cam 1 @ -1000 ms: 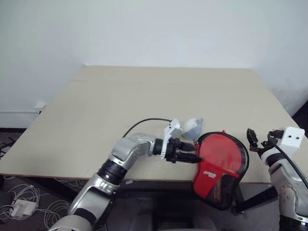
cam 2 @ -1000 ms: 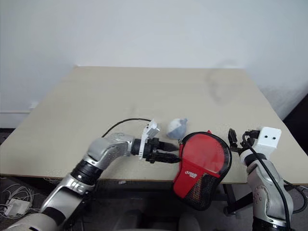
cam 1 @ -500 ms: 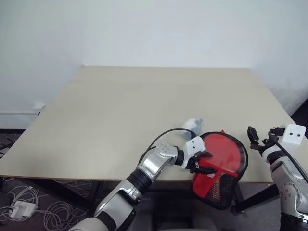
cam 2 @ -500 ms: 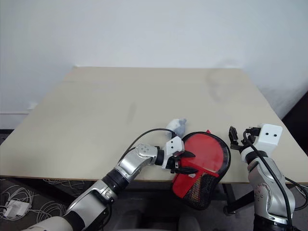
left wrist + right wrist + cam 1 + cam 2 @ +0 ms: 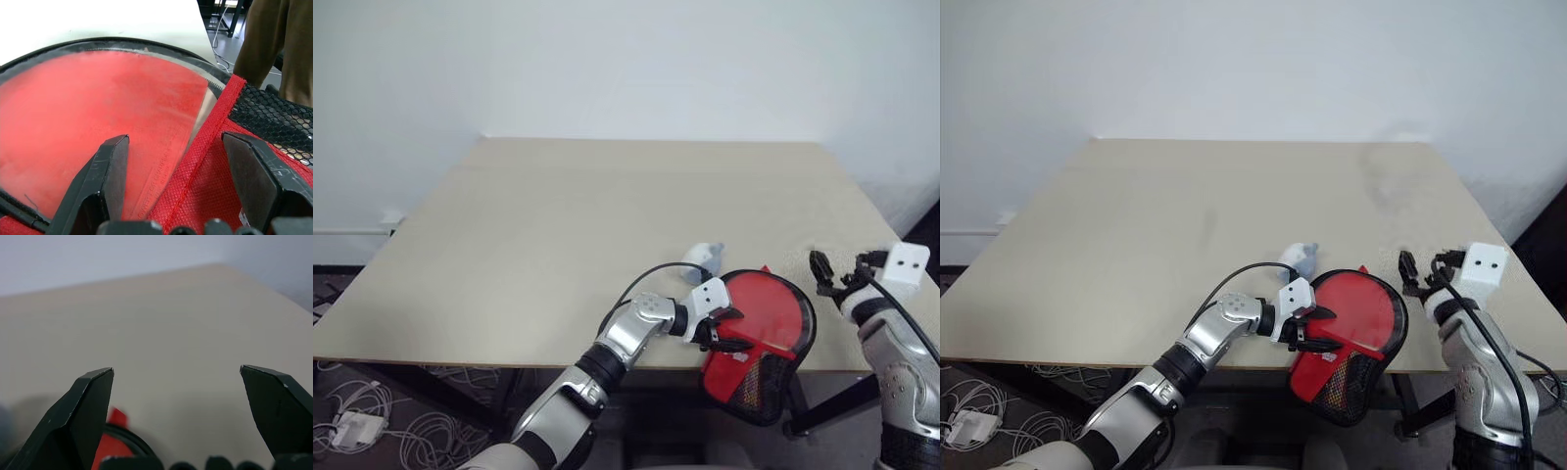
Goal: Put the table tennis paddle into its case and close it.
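**Paddle in pouch, closing step at hand**

Round red-rubber table tennis paddle (image 5: 98,122) lying inside the red soft pouch case with black zip edging (image 5: 759,338), seen through its clear panel. Case resting at the near edge of the beige worktop (image 5: 558,225), its mesh end hanging over the edge. Left end effector (image 5: 729,333) over the case's near-left side, fingers spread wide astride the red fabric seam, pinching nothing. Right end effector (image 5: 832,274) just beside the case's right edge, above the worktop, also spread and empty. Small grey-blue object (image 5: 703,259) behind the case.

Judged: insertion done, closing pending. Next: steadying the pouch, finding the zip pull, not discernible here.
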